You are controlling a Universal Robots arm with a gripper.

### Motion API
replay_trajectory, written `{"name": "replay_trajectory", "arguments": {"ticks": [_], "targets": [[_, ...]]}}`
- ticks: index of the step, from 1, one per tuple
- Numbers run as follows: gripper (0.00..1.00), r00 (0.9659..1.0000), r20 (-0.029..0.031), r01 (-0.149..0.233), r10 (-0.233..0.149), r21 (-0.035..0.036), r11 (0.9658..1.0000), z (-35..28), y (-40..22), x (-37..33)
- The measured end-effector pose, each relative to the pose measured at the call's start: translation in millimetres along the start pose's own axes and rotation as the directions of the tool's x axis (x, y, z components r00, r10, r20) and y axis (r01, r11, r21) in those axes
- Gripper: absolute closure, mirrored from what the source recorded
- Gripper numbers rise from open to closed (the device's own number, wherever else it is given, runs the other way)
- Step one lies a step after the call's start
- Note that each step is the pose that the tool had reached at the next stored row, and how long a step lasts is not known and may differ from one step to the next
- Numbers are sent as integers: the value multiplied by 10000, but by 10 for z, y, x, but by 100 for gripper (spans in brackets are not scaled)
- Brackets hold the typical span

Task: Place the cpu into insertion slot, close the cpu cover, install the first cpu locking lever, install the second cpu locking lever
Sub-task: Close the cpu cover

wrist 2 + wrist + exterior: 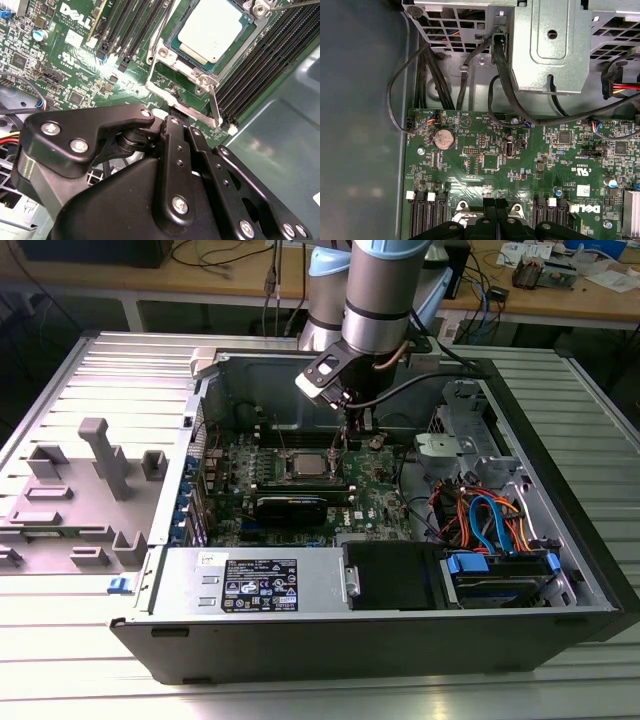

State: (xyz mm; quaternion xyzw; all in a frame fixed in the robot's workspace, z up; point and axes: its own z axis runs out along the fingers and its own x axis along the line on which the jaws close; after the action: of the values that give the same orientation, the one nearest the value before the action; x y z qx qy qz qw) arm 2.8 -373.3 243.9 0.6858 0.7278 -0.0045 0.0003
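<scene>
cpu (212, 27): lying flat in the socket with its dull silver top facing up and uncovered, a little beyond the fingertips.
insertion slot (163, 52): holding the cpu, its silver rim and corner screws showing around the chip, on the side nearest the gripper.
cpu cover (195, 114): appearing to stand lifted off the chip, with its window framing bare green board and its free edge sitting just beyond the fingertips; whether it is touching them cannot be told.
gripper (181, 125): pointing down at the board beside the socket with its black fingers drawn together. In both wrist views nothing is showing between them.
arm (375, 290): reaching down into the open case from above the socket.
circuit board (485, 160): lying flat under the gripper and spreading out on every side of it.
memory slots (270, 60): running in long black rows along both flanks of the socket, near the gripper.
coin battery (444, 138): sitting on the board, a short way out from the fingertips.
cables (505, 75): looping black between the board edge and the metal bay, farther out again.
drive cage (555, 45): standing beyond the board, well apart from the gripper.
computer case (400, 640): lying on its side with the panel off, enclosing all of the above.
</scene>
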Motion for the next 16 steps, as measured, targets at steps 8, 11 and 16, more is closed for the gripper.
{"name": "replay_trajectory", "arguments": {"ticks": [8, 11, 16], "targets": [[89, 10000, 0, 0, 0, 0, 10000, 7, -18, 1], [89, 10000, 1, 0, 0, 0, 10000, 10, -22, 1], [89, 10000, 0, 0, 0, 1, 10000, 25, -51, 3]]}}
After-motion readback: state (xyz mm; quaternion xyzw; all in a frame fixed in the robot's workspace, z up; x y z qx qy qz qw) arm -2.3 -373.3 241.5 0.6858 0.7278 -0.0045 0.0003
